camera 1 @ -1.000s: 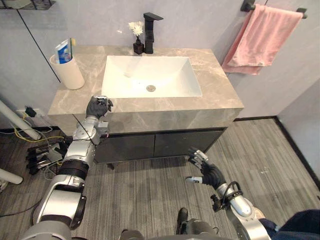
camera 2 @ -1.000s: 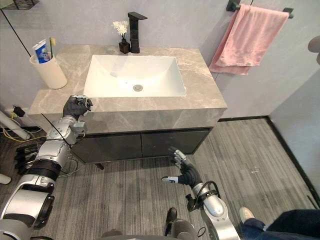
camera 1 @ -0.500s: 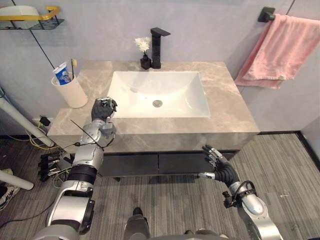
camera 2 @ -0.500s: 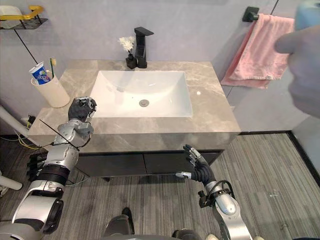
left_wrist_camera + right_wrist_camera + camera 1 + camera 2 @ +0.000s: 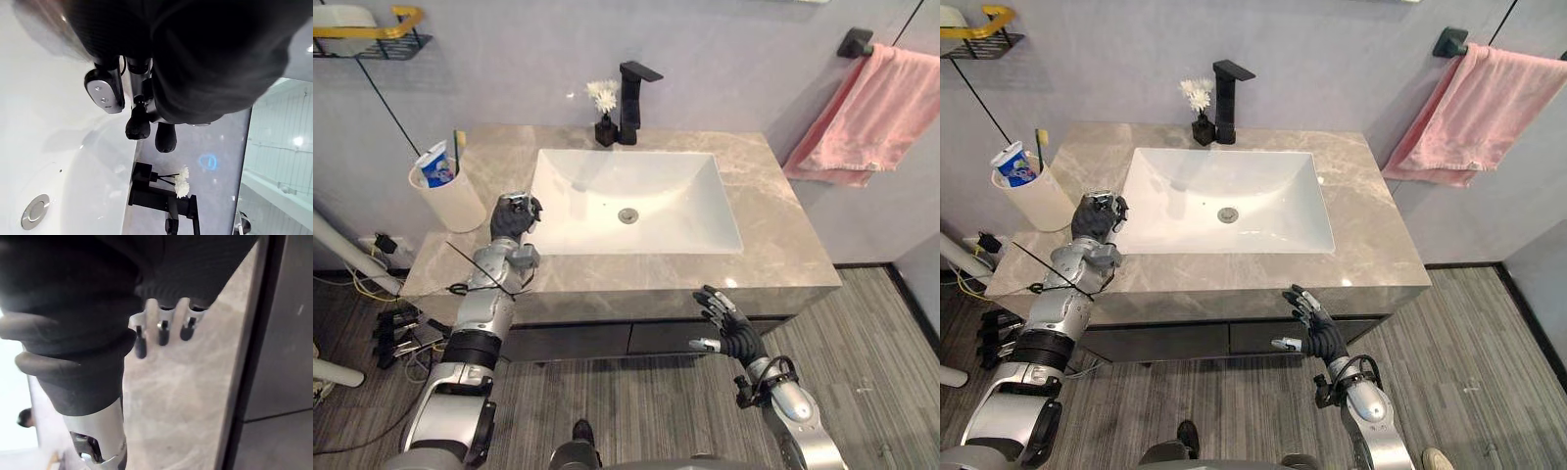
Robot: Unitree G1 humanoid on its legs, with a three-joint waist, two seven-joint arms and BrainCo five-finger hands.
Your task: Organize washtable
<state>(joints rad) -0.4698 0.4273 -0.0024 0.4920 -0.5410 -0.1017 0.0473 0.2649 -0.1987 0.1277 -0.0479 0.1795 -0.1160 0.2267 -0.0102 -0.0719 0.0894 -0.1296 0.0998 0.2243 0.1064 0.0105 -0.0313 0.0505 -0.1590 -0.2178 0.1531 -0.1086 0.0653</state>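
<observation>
**A:** We look down on a grey bathroom wall and a marble desk point(image 5: 773, 245) with a white sink point(image 5: 675, 191) sunk in its middle. A pink towel point(image 5: 876, 117) hangs from a bar at the right.

**B:** Where are the things we have to tidy?

**A:** The cream cup point(image 5: 450, 201) stands at the desk's left end and holds the toothpaste point(image 5: 436, 164) and toothbrush point(image 5: 459, 147) upright. The black faucet point(image 5: 631, 98) and a small vase point(image 5: 604, 113) of white flowers sit together behind the sink, by the wall. We judge that keeps them clear of the basin.

**B:** And the hands?

**A:** The left robot hand point(image 5: 513, 215) hovers between the cup and the sink's left rim. Its fingers are curled in, with nothing in them that we can see. It is nearest the cup, so we think that job falls to it. The right robot hand point(image 5: 732, 333) hangs below the desk's front edge, fingers spread and empty.

**B:** Is there room to move?

**A:** The desk is bare to the right of the sink. The left strip is narrow, with the cup on one side, the rim on the other and the front edge close. To come up, the right robot hand must first clear that edge.
</observation>
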